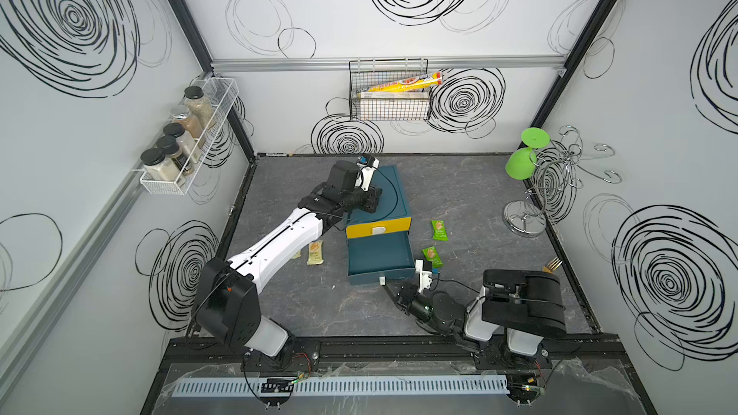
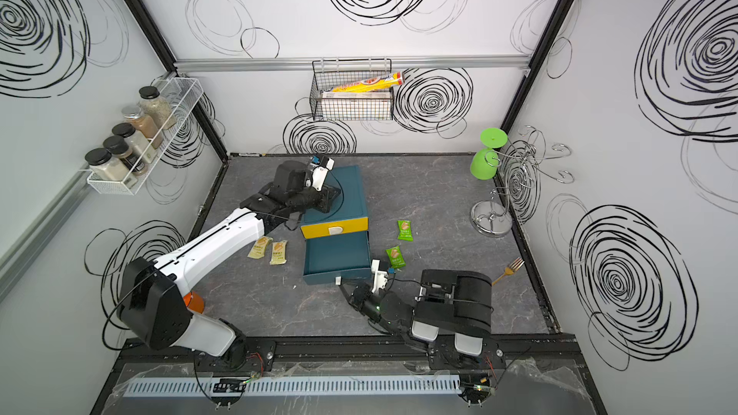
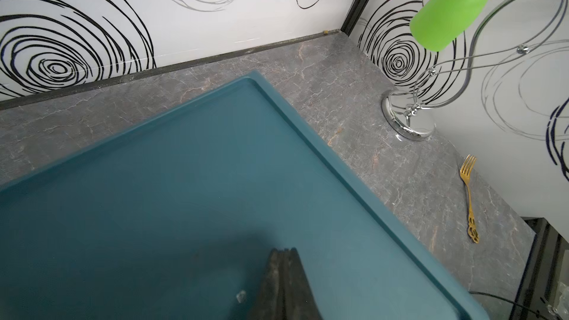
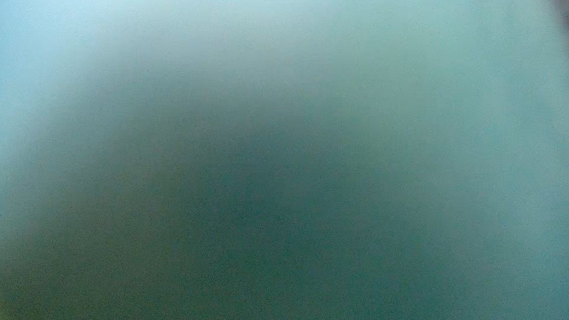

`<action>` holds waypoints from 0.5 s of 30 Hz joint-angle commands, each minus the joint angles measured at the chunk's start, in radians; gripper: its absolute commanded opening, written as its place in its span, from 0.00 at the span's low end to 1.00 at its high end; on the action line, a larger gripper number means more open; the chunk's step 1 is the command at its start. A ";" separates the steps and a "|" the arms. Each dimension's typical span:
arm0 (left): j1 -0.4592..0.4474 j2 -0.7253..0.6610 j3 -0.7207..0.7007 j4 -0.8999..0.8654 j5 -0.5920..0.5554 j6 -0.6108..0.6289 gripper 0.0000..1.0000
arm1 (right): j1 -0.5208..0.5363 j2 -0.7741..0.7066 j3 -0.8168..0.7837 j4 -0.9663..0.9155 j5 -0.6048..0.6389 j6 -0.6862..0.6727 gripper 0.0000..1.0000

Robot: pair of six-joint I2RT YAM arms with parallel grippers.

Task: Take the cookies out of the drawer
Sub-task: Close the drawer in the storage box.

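Free passage over the tabletop right of the cabinet, up to the chrome stand and the fork by the right wall. Narrowed nearer by the far green packet and the near green packet, both just right of the open drawer. Blocked on the left by the left arm, stretched across to the cabinet top, two beige packets just beside it. Crowded at the drawer's near front by the right gripper. Open from above into the drawer
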 commanded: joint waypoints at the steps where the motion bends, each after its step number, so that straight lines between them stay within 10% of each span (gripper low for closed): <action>1: -0.007 0.031 -0.063 -0.185 0.012 0.012 0.00 | -0.042 -0.013 0.018 0.268 -0.022 -0.021 0.00; 15: -0.006 0.034 -0.083 -0.177 0.045 0.007 0.00 | -0.233 0.080 0.167 0.268 -0.219 -0.011 0.00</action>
